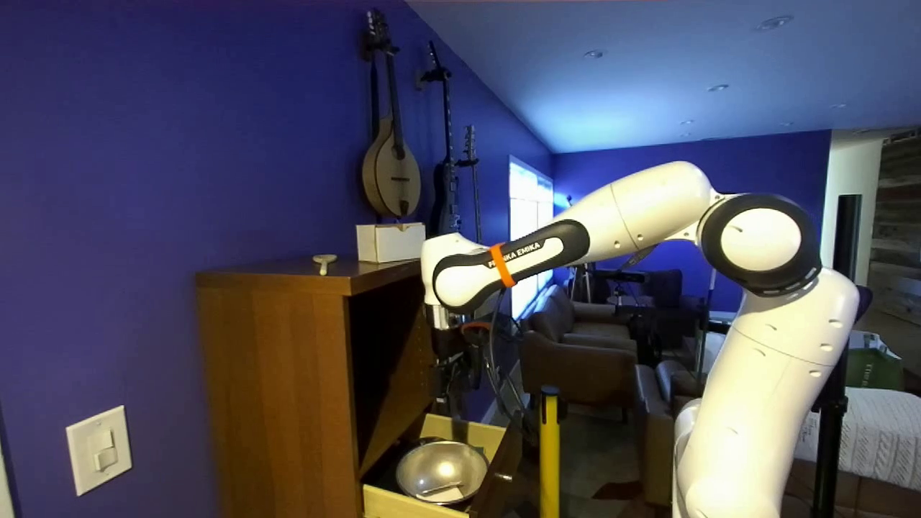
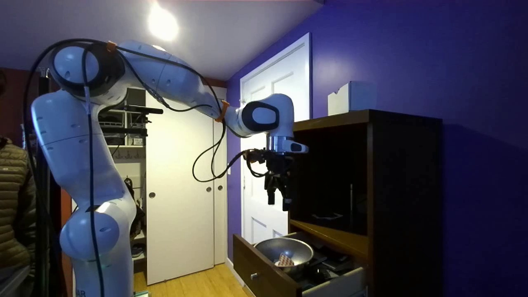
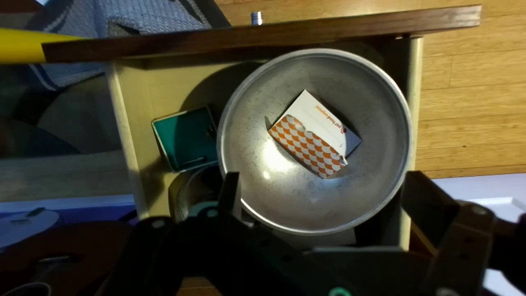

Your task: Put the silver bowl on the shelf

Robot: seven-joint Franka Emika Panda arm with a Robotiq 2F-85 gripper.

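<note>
The silver bowl (image 3: 263, 181) sits in the pulled-out drawer, with an orange-and-white packet (image 3: 312, 135) inside it. It also shows in both exterior views (image 1: 432, 460) (image 2: 303, 249). My gripper (image 2: 279, 203) hangs above the drawer, fingers pointing down, apart from the bowl. In the wrist view the gripper (image 3: 322, 176) is open and empty, its two fingers wide apart over the near part of the bowl. The shelf (image 2: 338, 237) is the wooden board just above the drawer in the brown cabinet (image 1: 280, 388). The cabinet's dark interior hides most of the shelf's depth.
The drawer front (image 2: 264, 268) sticks out from the cabinet. The drawer holds a green box (image 3: 185, 139) and dark items. A thin upright object (image 2: 351, 202) stands inside the cabinet. A yellow post (image 1: 549, 453) stands by the drawer. A white box (image 1: 391, 242) is on top.
</note>
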